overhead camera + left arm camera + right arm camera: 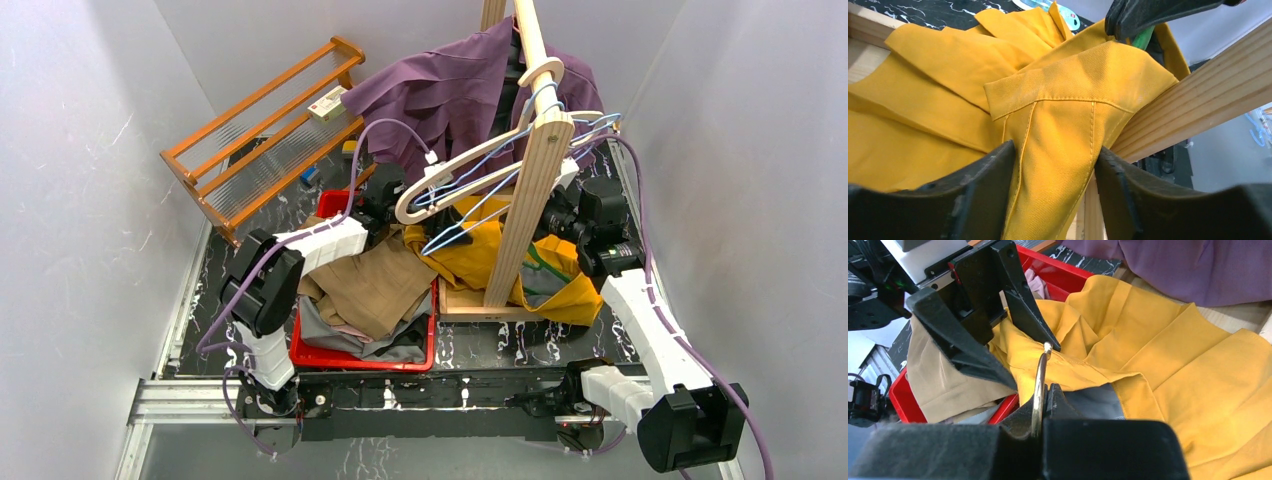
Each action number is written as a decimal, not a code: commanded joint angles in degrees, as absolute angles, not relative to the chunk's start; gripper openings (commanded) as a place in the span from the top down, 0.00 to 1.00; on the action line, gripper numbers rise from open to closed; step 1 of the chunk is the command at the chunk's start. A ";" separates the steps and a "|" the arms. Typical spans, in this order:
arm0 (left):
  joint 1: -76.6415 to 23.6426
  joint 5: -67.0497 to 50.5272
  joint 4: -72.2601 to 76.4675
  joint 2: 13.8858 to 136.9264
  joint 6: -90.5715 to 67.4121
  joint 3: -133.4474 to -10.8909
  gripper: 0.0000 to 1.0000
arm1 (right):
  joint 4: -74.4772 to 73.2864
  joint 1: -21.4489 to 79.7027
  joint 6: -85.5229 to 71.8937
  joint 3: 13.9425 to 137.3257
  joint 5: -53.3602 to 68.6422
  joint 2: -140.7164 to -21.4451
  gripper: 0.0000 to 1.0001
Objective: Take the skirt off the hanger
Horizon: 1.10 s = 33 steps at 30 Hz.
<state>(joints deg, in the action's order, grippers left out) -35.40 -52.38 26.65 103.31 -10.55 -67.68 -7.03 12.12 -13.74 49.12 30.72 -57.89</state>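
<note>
At centre frame passage is barred by the slanted wooden post [520,190] and the hangers [447,167] crossing it — bare tabletop [490,343] is left open at lower centre, beside the heaped red bin [340,360].

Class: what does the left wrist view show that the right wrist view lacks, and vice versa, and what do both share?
Only the left wrist view: a green piece beside the yellow skirt. Only the right wrist view: the red bin, the purple garment, and a metal hook in the shut right gripper. Both: the skirt between the fingers of the left gripper.
</note>
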 commanded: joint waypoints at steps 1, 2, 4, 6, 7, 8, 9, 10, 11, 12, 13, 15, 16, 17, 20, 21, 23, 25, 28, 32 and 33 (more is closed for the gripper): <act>-35.97 -54.45 39.94 103.59 -11.93 -65.11 0.49 | -5.63 12.08 -14.82 53.85 34.73 -57.64 1.00; -36.29 -54.32 40.36 103.74 -11.66 -65.23 0.55 | -6.12 12.09 -14.81 54.17 35.03 -57.87 1.00; -36.91 -54.20 40.04 103.69 -10.46 -65.50 0.64 | -6.45 12.12 -14.97 54.32 35.31 -57.83 0.99; -37.09 -54.06 40.00 103.31 -9.29 -65.40 0.73 | -6.81 12.13 -15.16 54.24 34.84 -57.39 0.97; -37.09 -53.05 39.46 102.67 -8.73 -65.27 0.79 | -7.45 12.13 -15.22 54.27 34.05 -57.13 0.96; -37.13 -51.42 38.21 102.01 -7.31 -65.08 0.84 | -8.41 12.13 -15.14 54.36 32.84 -56.80 0.95; -37.21 -49.93 36.80 101.19 -5.41 -65.00 0.89 | -9.37 12.13 -15.16 54.29 31.41 -56.37 0.93; -37.18 -48.68 35.99 100.45 -4.05 -64.81 0.95 | -10.34 12.13 -15.11 54.23 29.70 -55.79 0.86; -37.18 -47.01 35.61 99.79 -3.29 -64.55 0.98 | -11.72 12.11 -15.06 54.47 27.56 -55.63 0.81; -37.21 -44.95 35.22 99.29 -2.49 -64.33 1.00 | -13.77 12.13 -15.40 54.99 24.33 -55.40 0.70; -37.18 -42.74 34.85 98.86 -1.93 -64.15 1.00 | -16.23 12.13 -16.43 55.71 20.64 -55.38 0.63; -37.18 -37.38 34.10 98.08 -1.60 -63.79 1.00 | -23.64 12.13 -19.07 57.24 12.64 -55.45 0.44; -37.18 -35.82 33.62 97.62 -0.89 -63.54 1.00 | -26.40 12.13 -20.19 57.74 9.63 -55.39 0.35; -37.18 -34.68 33.03 97.15 0.08 -63.36 1.00 | -29.02 12.13 -20.92 57.72 7.39 -55.25 0.26; -37.16 -31.40 33.13 95.77 0.64 -62.21 1.00 | -33.63 12.13 -21.37 55.86 2.72 -53.53 0.11; -37.17 -31.17 33.26 95.39 0.82 -62.04 1.00 | -34.04 12.13 -21.69 54.94 1.11 -52.49 0.07; -37.17 -31.81 33.17 94.97 0.80 -61.88 1.00 | -35.09 12.13 -22.76 53.71 -3.59 -50.85 0.02; -37.19 -32.05 33.06 94.92 0.17 -62.07 1.00 | -36.16 11.66 -24.04 53.90 -6.87 -50.43 0.02; -37.18 -32.12 32.32 94.21 -0.51 -62.11 1.00 | -35.57 6.39 -23.80 54.84 -6.97 -52.20 0.02; -37.18 -33.48 31.98 93.20 -1.92 -62.16 1.00 | -35.26 -2.71 -23.99 55.72 -3.65 -54.28 0.02; -37.18 -34.08 31.36 93.19 -2.24 -62.56 1.00 | -34.95 -4.61 -24.18 55.50 -3.03 -54.46 0.02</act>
<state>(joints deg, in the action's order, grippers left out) -37.30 -32.58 30.17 97.65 -1.74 -61.54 -35.75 1.85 -22.74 53.84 -2.85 -53.69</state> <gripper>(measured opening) 0.047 0.976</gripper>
